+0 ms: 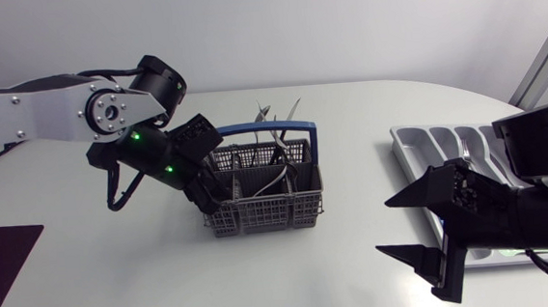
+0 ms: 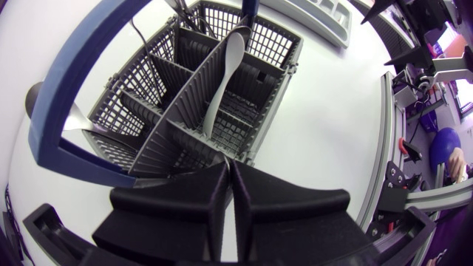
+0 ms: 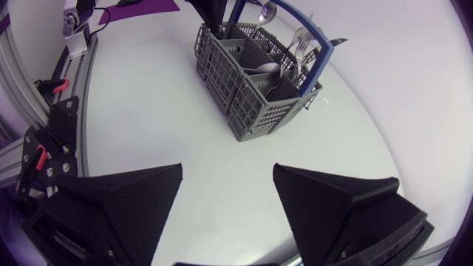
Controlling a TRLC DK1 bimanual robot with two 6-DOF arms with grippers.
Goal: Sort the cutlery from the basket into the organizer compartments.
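The grey mesh cutlery basket with a blue handle is sitting mid-frame on the white desk. The left pincer is hanging at the basket's left corner, fingers pressed together with nothing visible between them. The right pincer is gaping wide and empty at lower right, beside the white plastic organizer.

A grey basket with a blue handle stands near the middle of the worktop, with forks sticking up along its far side and a spoon lying inside. The left arm's end effector sits at the basket's near left corner. A pale organizer lies by the right edge. In front of it the right end effector hangs with its fingers spread wide. A dark mat lies by the left edge.
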